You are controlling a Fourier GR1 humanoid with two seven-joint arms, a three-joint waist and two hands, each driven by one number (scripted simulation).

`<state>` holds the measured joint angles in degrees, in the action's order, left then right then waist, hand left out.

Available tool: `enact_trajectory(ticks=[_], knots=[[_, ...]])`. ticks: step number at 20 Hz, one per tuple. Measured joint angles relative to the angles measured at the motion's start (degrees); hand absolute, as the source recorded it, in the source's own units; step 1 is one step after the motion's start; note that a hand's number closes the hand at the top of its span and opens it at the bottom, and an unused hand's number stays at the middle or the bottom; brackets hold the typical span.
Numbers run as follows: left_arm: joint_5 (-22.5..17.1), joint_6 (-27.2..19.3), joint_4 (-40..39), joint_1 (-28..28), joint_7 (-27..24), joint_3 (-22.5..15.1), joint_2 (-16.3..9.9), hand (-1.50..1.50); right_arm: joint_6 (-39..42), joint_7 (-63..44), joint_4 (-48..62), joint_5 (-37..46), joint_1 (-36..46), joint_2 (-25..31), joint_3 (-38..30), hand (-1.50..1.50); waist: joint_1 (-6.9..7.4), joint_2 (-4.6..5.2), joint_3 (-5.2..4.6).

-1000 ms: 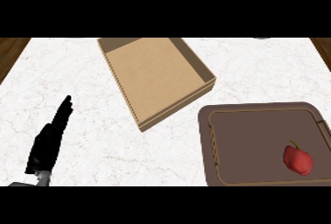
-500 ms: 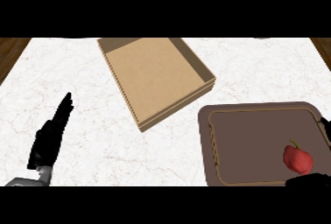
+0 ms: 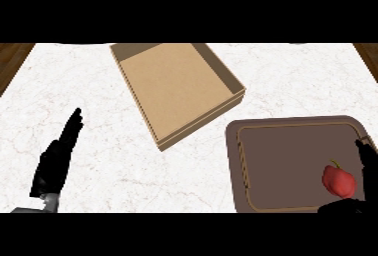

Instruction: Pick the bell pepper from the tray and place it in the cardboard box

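A red bell pepper (image 3: 339, 180) lies on its side in the brown tray (image 3: 295, 130), near the right rim. The open cardboard box (image 3: 177, 85) sits angled just beside the tray.

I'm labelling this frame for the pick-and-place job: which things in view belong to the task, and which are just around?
Belongs to the job:
- bell pepper, red, lying on the tray
- tray
- cardboard box
- right hand, beside the pepper

Just around:
- left hand, resting open at the lower left
- counter
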<state>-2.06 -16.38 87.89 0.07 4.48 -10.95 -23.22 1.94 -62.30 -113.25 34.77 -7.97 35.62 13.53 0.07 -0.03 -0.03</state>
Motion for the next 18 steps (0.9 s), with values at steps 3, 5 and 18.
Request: enact_trajectory(ticks=[3, 5, 18], knots=[[0.8, 0.5, -0.8, 0.1, -0.6, 0.7, 0.9, 0.00, 0.4, 1.0, 0.7, 1.8, -1.3, -1.8, -0.7, -1.50, -0.11, 0.00, 0.02], [1.1, 1.2, -1.3, -0.6, -0.4, 1.6, 1.3, 0.00, 0.9, 1.2, 0.6, 2.6, -1.5, -3.0, -1.3, -1.50, -0.16, 0.00, 0.01], [5.0, 4.9, -0.8, -0.8, 0.6, 5.3, 4.4, 0.00, 3.9, 4.2, 3.0, 8.6, -1.3, -10.7, -5.5, -1.50, -0.16, -0.01, 0.03]])
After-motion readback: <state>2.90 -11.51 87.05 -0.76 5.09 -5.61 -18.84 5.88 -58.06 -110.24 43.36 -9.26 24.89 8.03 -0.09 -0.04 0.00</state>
